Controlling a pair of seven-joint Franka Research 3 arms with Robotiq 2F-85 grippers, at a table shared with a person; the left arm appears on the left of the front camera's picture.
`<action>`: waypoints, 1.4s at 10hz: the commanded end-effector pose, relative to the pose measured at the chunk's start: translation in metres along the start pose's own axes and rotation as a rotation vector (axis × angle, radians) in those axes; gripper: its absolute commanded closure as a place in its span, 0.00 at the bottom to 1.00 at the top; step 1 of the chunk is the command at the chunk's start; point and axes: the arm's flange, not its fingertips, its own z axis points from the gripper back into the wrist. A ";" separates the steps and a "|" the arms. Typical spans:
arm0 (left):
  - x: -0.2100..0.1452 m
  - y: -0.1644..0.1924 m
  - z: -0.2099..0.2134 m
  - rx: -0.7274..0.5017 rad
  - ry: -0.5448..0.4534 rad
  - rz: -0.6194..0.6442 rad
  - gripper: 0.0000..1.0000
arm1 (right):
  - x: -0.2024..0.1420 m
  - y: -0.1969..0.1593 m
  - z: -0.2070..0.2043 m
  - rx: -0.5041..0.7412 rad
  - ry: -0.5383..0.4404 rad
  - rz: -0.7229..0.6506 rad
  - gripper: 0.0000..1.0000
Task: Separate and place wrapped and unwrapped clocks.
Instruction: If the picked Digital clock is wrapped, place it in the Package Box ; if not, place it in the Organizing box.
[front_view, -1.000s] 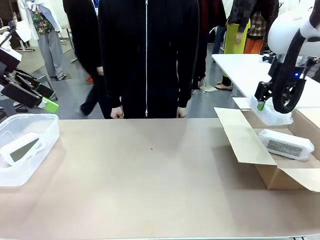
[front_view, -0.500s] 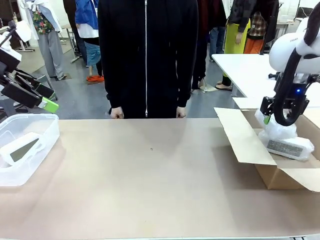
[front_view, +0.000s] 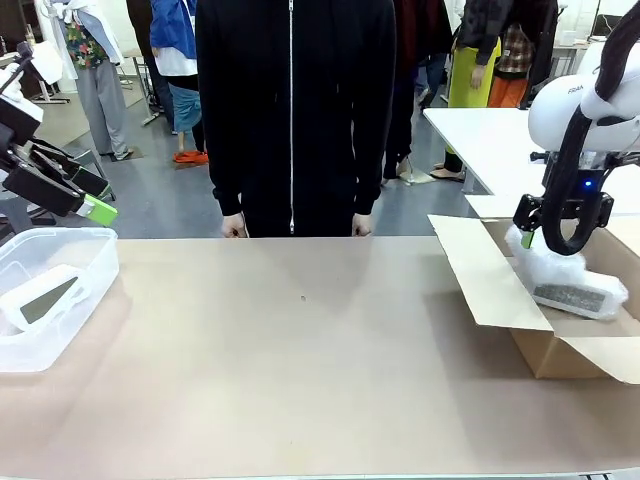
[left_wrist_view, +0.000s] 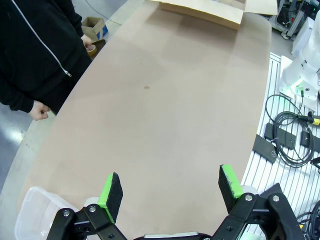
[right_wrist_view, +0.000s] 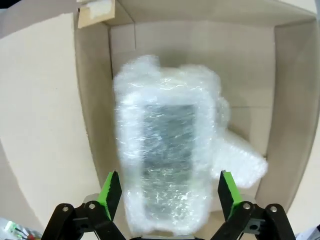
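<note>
Right claw is hanging over the open cardboard box at the right of the front frame, jaws spread wide with green pads either side of a wrapped clock. The pads are sitting clear of the bubble wrap in the right wrist frame, so it looks like nothing is being gripped (judging this as a release into the box, the wrapped-items spot). The clock image is blurring slightly, so I can't tell whether it is resting or dropping. A second wrapped clock is resting on its long edge in the box below it, screen facing sideways.

Left claw is sitting fully open and empty at the left edge, raised above the clear plastic bin. The bare clock is lying tilted inside that bin, presumably the unwrapped-items spot. Sorting looks about done (all three clocks seem to be at their containers).

Worktop is plain tan and smooth, with one tiny dark speck near centre. A person in a black zip jacket is standing at the far edge, centre top of the front frame, fists hanging at the sides, not reaching in. Behind are grey floor, other people walking, and a white table at upper right. Cables are lying on a metal frame at the right of the left wrist frame.
</note>
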 end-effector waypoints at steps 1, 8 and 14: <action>-0.001 0.000 0.001 -0.002 -0.004 0.000 0.00 | 0.001 0.003 0.005 -0.019 0.013 -0.010 0.00; -0.001 0.000 0.001 -0.002 -0.004 0.000 0.00 | -0.004 0.008 0.026 0.017 0.005 0.022 0.00; -0.001 0.000 0.001 -0.002 -0.004 0.000 0.00 | -0.085 -0.012 0.136 0.010 -0.249 0.042 0.00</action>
